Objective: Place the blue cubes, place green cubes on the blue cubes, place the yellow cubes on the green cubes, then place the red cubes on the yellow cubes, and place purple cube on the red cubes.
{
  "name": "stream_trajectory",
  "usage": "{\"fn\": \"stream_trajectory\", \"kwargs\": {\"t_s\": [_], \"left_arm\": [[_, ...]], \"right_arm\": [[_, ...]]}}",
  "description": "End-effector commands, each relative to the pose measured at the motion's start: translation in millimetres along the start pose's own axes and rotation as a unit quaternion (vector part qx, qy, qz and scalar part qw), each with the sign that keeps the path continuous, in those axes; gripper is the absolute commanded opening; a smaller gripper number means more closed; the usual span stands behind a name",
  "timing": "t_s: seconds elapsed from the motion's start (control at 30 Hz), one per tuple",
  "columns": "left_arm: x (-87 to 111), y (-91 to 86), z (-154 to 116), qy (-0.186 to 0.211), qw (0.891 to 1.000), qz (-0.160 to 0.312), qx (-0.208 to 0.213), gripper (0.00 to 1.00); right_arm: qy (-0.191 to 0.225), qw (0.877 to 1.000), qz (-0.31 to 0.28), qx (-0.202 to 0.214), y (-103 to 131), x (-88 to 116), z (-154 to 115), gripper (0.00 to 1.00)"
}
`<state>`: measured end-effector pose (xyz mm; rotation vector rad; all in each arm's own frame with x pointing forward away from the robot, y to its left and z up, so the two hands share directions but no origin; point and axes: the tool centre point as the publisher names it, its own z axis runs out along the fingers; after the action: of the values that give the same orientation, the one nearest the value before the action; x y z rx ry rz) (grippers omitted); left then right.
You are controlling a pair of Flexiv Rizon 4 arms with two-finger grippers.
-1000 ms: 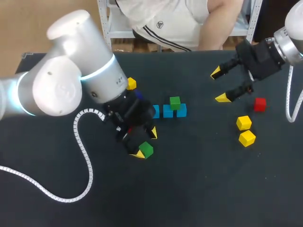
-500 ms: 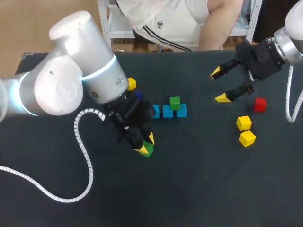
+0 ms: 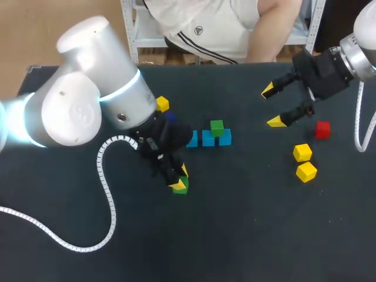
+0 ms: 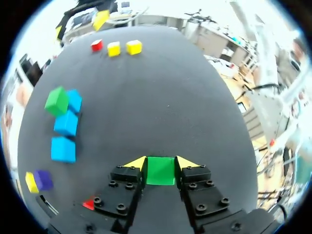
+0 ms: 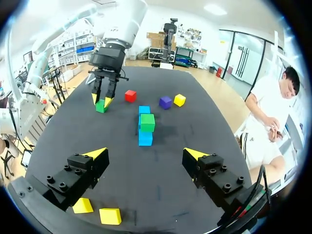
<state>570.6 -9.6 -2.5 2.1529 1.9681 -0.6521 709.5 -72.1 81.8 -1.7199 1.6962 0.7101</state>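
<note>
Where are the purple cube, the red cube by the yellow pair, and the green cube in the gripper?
purple cube (image 5: 165, 102), right wrist view, its middle.
red cube (image 3: 322, 130), head view, top face.
gripped green cube (image 4: 160, 171), left wrist view, top face.

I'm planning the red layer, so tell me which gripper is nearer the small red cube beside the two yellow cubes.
Right. The right gripper hangs open close beside the small red cube; the left gripper is far across the table, shut on a small green cube.
</note>
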Motion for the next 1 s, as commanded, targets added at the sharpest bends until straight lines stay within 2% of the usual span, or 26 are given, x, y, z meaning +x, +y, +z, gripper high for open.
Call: {"fn": "stream_trajectory", "kwargs": {"t_s": [0.03,0.1,0.13,0.17,0.23,0.27,0.3,0.7,1.0], "left_arm": [[3.1,-5.0,1.7,0.052,0.996,-0.062,-0.040,0.00],[1.6,-6.2,0.3,0.063,0.994,-0.072,-0.053,0.02],[0.7,-6.5,-0.2,0.060,0.994,-0.068,-0.058,0.15],[-0.1,-6.6,-0.5,0.062,0.994,-0.069,-0.060,0.35],[-0.1,-6.6,-0.3,0.060,0.994,-0.067,-0.061,0.93],[0.2,-6.6,0.6,0.059,0.994,-0.066,-0.061,0.97],[0.9,-6.8,1.5,0.058,0.994,-0.069,-0.062,1.00],[16.1,-11.5,-5.2,0.011,0.995,-0.061,-0.079,1.00],[33.8,-7.0,-11.2,-0.032,0.994,-0.055,-0.085,1.00]], "right_arm": [[0.000,1.000,0.000,0.001,1.0,0.0,-0.3,1.00],[0.000,1.000,0.000,0.001,1.0,0.0,-0.3,1.00],[0.000,1.000,0.000,0.001,1.0,0.0,-0.3,1.00],[0.000,1.000,0.000,0.001,1.0,0.0,-0.3,1.00],[0.000,1.000,0.000,0.001,1.0,0.0,-0.3,1.00],[0.000,1.000,0.000,0.001,1.0,0.0,-0.3,1.00],[0.000,1.000,0.000,0.001,1.0,0.0,-0.3,1.00],[0.000,1.000,0.000,0.001,1.0,0.0,-0.3,1.00],[0.000,1.000,0.000,0.001,1.0,0.0,-0.3,1.00]]}}
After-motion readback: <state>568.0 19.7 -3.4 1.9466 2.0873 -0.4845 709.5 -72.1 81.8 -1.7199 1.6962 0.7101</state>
